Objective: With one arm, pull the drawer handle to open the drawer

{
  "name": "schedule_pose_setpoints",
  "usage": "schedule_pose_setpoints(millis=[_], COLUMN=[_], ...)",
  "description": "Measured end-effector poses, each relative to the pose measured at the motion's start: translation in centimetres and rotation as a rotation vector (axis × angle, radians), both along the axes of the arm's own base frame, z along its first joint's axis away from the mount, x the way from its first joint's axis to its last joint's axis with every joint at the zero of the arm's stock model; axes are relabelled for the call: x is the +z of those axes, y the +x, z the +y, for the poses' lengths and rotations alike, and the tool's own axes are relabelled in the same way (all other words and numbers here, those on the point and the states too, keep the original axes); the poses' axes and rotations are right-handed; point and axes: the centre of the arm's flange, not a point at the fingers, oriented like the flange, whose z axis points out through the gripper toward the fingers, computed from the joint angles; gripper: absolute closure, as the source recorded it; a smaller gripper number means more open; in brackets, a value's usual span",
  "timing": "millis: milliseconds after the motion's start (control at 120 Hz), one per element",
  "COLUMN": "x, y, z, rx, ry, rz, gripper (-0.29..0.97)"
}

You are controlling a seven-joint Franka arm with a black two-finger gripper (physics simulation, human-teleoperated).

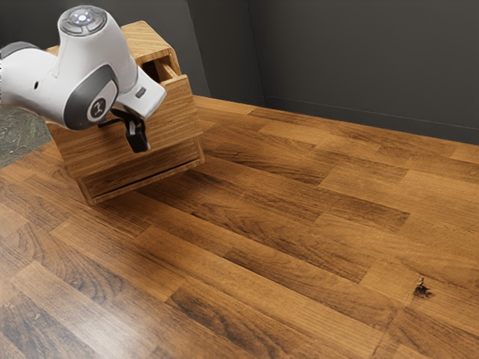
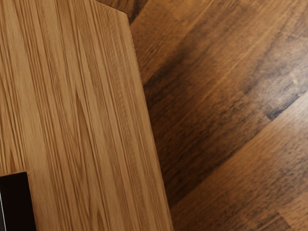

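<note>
**STATUS: CLAW AT DRAWER FRONT, DRAWER PARTLY OUT**

1. Landmark. The light-brown, box-shaped wooden cabinet (image 1: 127, 168) stands on the dark-brown wood-plank surface (image 1: 299, 224), in front of the dark grey wall (image 1: 359, 52).

2. Task item. The upper wooden drawer (image 1: 176, 112) belongs to this cabinet. Its front panel stands forward of the cabinet body. A dark gap is open behind the panel, at the cabinet's top edge.

3. Arm. The white and grey robot arm (image 1: 82, 75) crosses in front of the cabinet's upper part and covers much of the drawer front.

4. Claw. The black two-finger claw (image 1: 137, 142) points downward, directly in front of the cabinet face and level with the drawer's front panel. Whether it is open or closed cannot be told.

5. Wrist view. A pale wood-grain panel (image 2: 72, 120) of the cabinet lies close under the hand. A black rectangular patch (image 2: 14, 204) sits against this panel. The surface (image 2: 231, 120) runs beside the panel's straight edge.

6. Other. A small dark mark (image 1: 423, 289) lies on the surface, well apart from the cabinet.
</note>
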Motion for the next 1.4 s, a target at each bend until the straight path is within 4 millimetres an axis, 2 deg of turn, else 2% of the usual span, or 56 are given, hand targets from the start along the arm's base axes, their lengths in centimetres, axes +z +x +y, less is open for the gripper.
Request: schedule_pose_setpoints(millis=[425,542,567,600,733,817,867,875,1025,1108,1400], x=[-0.5,0.0,0.2,0.2,-0.3,-0.1,0.1,0.2,0.7,0.1,0.5], y=[0.0,-0.6,-0.7,-0.8,-0.9,-1.1,-1.3,-1.4,-2.2,-2.3,-3.1], z=[-0.2,-1.0,-1.1,-1.3,-1.5,-1.8,-2.1,-2.2,-3.3,-3.7,-4.9], rx=[0.009,0.005,0.005,0.005,0.008,0.008,0.007,0.007,0.001,0.001,0.005], ry=[-0.004,-0.005,-0.005,-0.006,-0.012,-0.014,-0.012,-0.012,-0.01,-0.013,-0.016], rz=[0.001,-0.006,-0.008,-0.008,-0.002,-0.004,-0.008,-0.008,-0.013,-0.003,-0.013], gripper=[0.0,-0.01,-0.05,-0.01,-0.03,0.0,0.0,-0.04,0.08,-0.03,0.06])
